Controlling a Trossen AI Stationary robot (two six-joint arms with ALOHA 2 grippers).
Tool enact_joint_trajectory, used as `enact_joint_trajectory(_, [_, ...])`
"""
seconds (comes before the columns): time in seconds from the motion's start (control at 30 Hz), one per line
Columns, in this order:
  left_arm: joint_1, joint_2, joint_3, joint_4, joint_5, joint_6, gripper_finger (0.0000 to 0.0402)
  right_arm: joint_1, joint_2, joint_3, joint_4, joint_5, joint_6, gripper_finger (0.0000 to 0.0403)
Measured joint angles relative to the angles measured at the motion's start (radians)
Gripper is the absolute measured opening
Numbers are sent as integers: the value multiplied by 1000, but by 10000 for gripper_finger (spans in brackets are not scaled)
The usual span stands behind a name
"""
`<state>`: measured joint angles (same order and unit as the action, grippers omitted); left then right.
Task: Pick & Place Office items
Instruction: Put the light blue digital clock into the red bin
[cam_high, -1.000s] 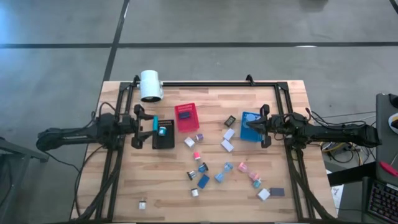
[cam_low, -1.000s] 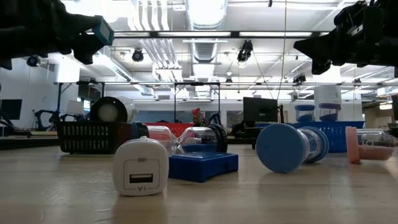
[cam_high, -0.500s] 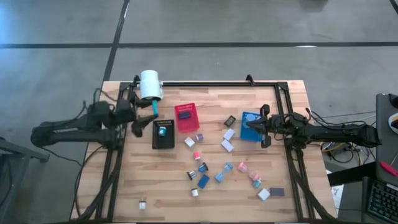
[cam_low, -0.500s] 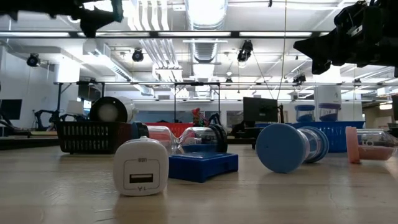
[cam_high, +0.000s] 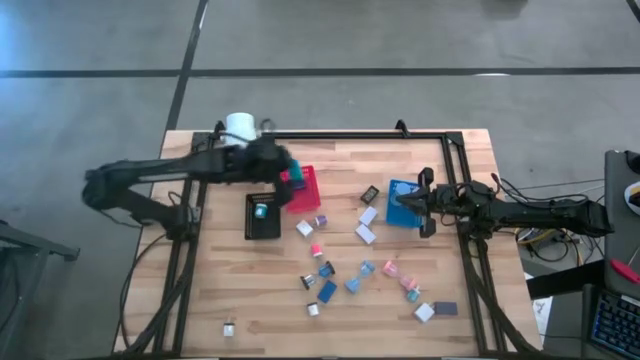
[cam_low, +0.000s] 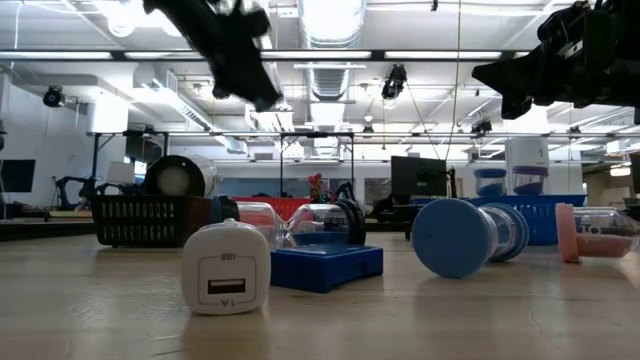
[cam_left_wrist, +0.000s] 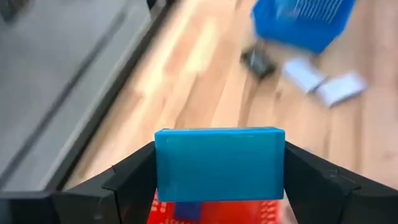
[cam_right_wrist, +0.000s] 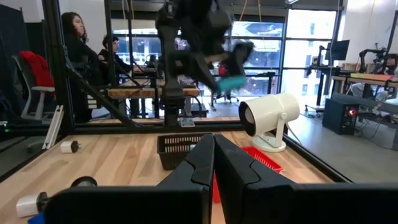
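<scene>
The left claw (cam_left_wrist: 219, 186) is clamped on a teal block (cam_left_wrist: 219, 164), which is held crosswise between the two dark fingers (cam_left_wrist: 130, 180) in the left wrist view. In the high view the left claw (cam_high: 283, 172) is seen raised over the far-left edge of the red bin (cam_high: 306, 190), and red mesh is visible directly under the block in the wrist view. Just beside the red bin, toward the left arm, the black bin (cam_high: 263, 216) is seen, with a small teal piece (cam_high: 261, 210) lying in it. The white cylinder (cam_high: 240, 126) stands at the table's far-left edge, behind the left arm. The right claw (cam_high: 424, 201) is held over the blue bin (cam_high: 401, 204) at the right of the table, and its fingers (cam_right_wrist: 198, 163) are seen pressed together, with nothing between them, in the right wrist view. The rest of the items are scattered on the bare wood between the bins and the near edge: white blocks (cam_high: 366, 233) beside the blue bin, pink pieces (cam_high: 391, 268), blue pieces (cam_high: 327, 291), and a lone white piece (cam_high: 229, 327) near the near-left corner. In the low view a white plug block (cam_low: 227, 268), a flat blue block (cam_low: 327, 267) and a blue round piece (cam_low: 453, 237) are seen lying on the table (cam_low: 500, 320). People are seen seated in the room beyond, in the right wrist view.
</scene>
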<state>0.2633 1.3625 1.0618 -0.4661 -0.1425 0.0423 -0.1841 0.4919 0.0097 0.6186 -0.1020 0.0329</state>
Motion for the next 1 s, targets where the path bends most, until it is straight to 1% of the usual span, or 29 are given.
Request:
enact_joint_trajectory(0.13, [44, 168, 22, -2, 54, 14, 290, 0, 0, 0, -2, 0, 0, 8])
enact_joint_trajectory(0.2, [58, 236, 33, 0, 60, 26, 290, 0, 0, 0, -2, 0, 0, 8])
enact_joint_trajectory(0.43, [79, 415, 93, -1, 116, 57, 290, 0, 0, 0, -6, 0, -7, 8])
enact_joint_trajectory(0.67, [90, 511, 140, -36, 125, 59, 290, 0, 0, 0, -11, 0, -11, 8])
enact_joint_trajectory(1.0, [97, 553, 140, -43, 150, 59, 290, 0, 0, 0, -12, 0, -11, 8])
